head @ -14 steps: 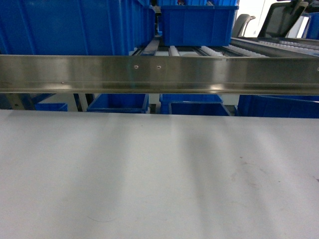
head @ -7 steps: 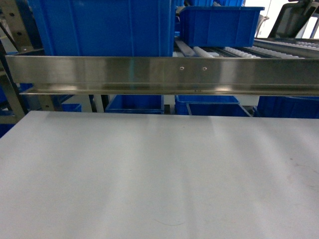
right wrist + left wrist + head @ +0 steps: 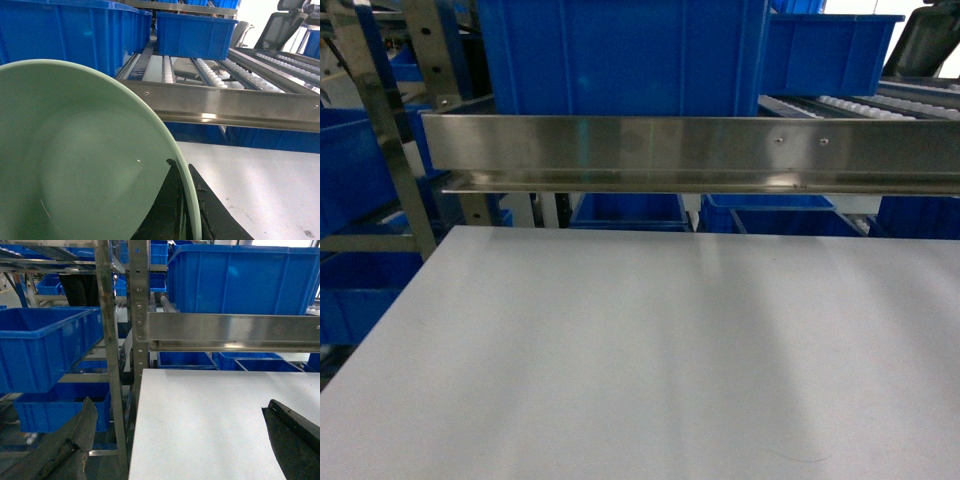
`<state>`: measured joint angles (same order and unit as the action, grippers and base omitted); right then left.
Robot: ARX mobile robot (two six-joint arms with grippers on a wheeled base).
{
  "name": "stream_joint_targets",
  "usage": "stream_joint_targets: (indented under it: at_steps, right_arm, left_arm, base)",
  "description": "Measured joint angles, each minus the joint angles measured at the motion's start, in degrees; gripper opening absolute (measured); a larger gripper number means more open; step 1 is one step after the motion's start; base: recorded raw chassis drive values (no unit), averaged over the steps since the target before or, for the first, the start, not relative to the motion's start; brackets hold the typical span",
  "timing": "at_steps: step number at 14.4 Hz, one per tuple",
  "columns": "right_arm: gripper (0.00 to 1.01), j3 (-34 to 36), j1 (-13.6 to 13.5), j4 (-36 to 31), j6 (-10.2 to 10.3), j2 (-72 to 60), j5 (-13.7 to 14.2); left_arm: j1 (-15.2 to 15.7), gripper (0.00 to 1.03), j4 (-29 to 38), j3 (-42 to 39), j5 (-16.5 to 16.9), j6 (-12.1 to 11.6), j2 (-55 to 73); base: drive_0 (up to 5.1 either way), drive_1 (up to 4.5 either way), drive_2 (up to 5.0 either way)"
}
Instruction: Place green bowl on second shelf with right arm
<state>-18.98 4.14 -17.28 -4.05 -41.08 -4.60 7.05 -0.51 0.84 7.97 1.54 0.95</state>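
Note:
The pale green bowl (image 3: 75, 165) fills the left of the right wrist view, tilted with its inside facing the camera. My right gripper (image 3: 182, 169) is shut on its rim, one black finger inside the bowl and one outside. The bowl hangs over the white tabletop (image 3: 260, 185), in front of the steel rail (image 3: 225, 102) of the second shelf, which carries a large blue crate (image 3: 65, 35). That rail (image 3: 670, 150) and crate (image 3: 620, 55) also show in the head view, where neither gripper appears. My left gripper (image 3: 178, 405) is open over the table's left edge, holding nothing.
A smaller blue crate (image 3: 195, 35) sits on roller tracks (image 3: 215, 70) behind the rail. Perforated steel uprights (image 3: 139, 315) stand at the table's left edge, with more blue crates (image 3: 45, 350) on shelves beyond. Further crates (image 3: 630, 210) sit under the rail.
The head view has swung left: the rail, crates and table slid to the right in the picture, and the rack's left upright and the table's left edge came into view.

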Motion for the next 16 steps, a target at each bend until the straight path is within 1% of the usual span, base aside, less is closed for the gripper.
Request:
stream_joint_targets:
  at_steps: [9,16]
  right_arm:
    - [0.02,0.04,0.0,0.11,0.0,0.02,-0.02]
    - [0.02,0.07,0.04,0.22,0.02,0.26,-0.09]
  left_arm:
    - [0.0,0.98,0.04,0.0,-0.04,0.0,0.0]
    - [0.0,0.98,0.13,0.0,-0.02,0.0,0.0]
  base:
    - [-4.9,1.38,3.4]
    - [-4.9,2.49,2.5]
